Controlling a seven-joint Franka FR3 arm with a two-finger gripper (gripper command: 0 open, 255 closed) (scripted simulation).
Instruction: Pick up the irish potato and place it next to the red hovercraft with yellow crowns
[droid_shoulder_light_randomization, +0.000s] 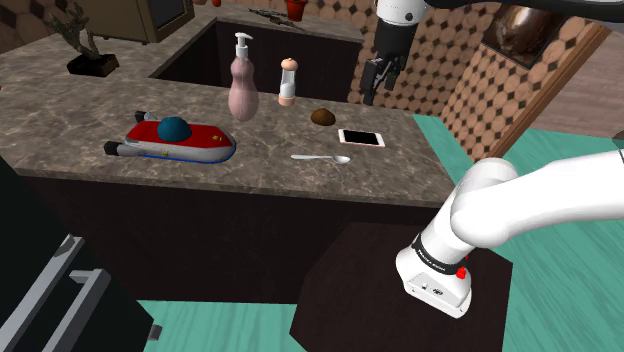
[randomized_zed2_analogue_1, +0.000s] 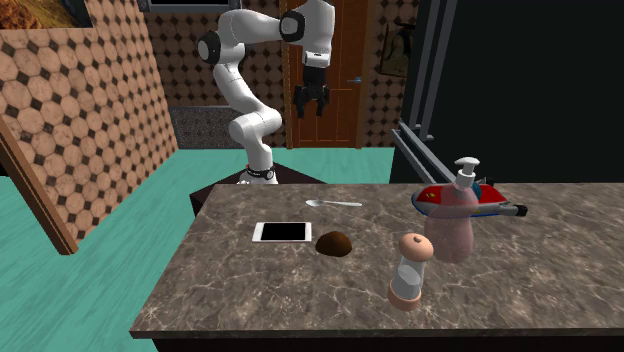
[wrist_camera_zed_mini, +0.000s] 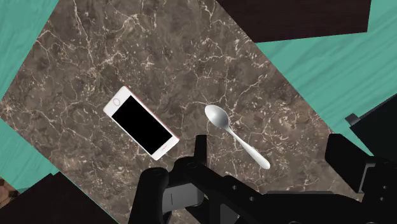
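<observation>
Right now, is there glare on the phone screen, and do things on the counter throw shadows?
Wrist view: the phone has a flat black screen, no glare, and the spoon throws no plain shadow. Second exterior view: no hard shadow beside the potato. Shoulder view: the countertop is lit evenly, rather dim.

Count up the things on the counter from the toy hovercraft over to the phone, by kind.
Toy hovercraft: 1
Pump bottle: 1
Grinder: 1
Potato: 1
Spoon: 1
Phone: 1
Total: 6
</observation>
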